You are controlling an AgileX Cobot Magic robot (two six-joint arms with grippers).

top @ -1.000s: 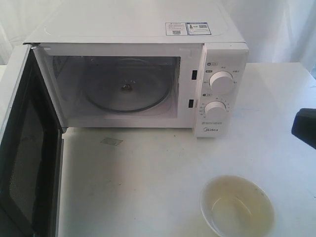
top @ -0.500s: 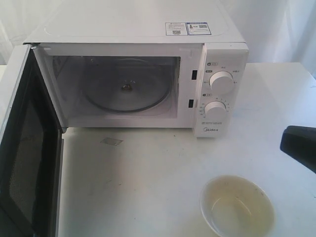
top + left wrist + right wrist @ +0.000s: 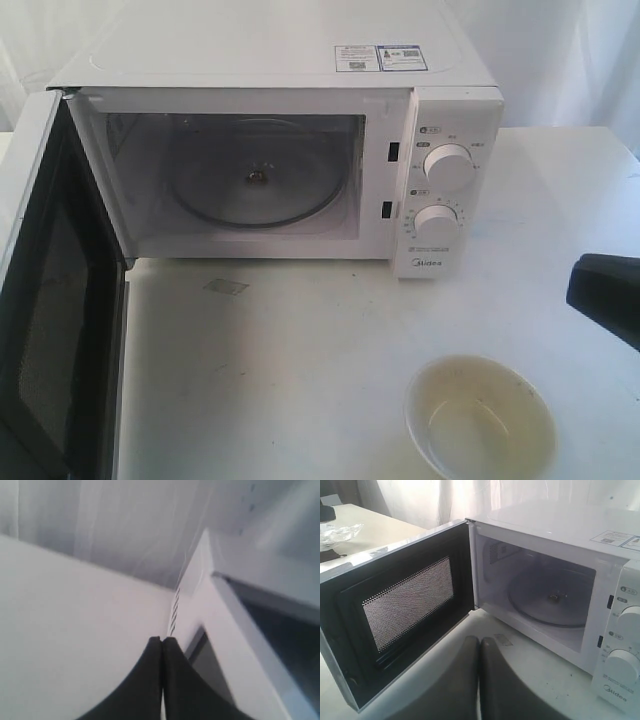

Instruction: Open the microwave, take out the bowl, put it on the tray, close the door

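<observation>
The white table point(image 3: 300, 380) is the biggest thing. It has lots of bare room in the middle, in front of the microwave point(image 3: 280, 60).

The microwave sits at the back of the table. Its front is wide open, and you can see right into the box.

The door point(image 3: 60, 300) swings out to the left side. Its black mesh inside face looks toward the bare table. Its far edge runs off the bottom of the outside view.

A round glass plate point(image 3: 255, 185) lies flat inside the microwave. Nothing sits on it.

The bowl point(image 3: 480, 420) is out on the table, in front of the knob side of the microwave. It stands upright. Bare table lies between it and the microwave. Its low rim touches the edge of the picture.

The right gripper point(image 3: 480, 639) has its fingers pressed together and holds nothing. It hangs over the table, facing the open box, to the right of the bowl and apart from it.

The left gripper point(image 3: 161, 639) is pressed together too, with nothing in it. It is close by the microwave's side wall with the little slots.
</observation>
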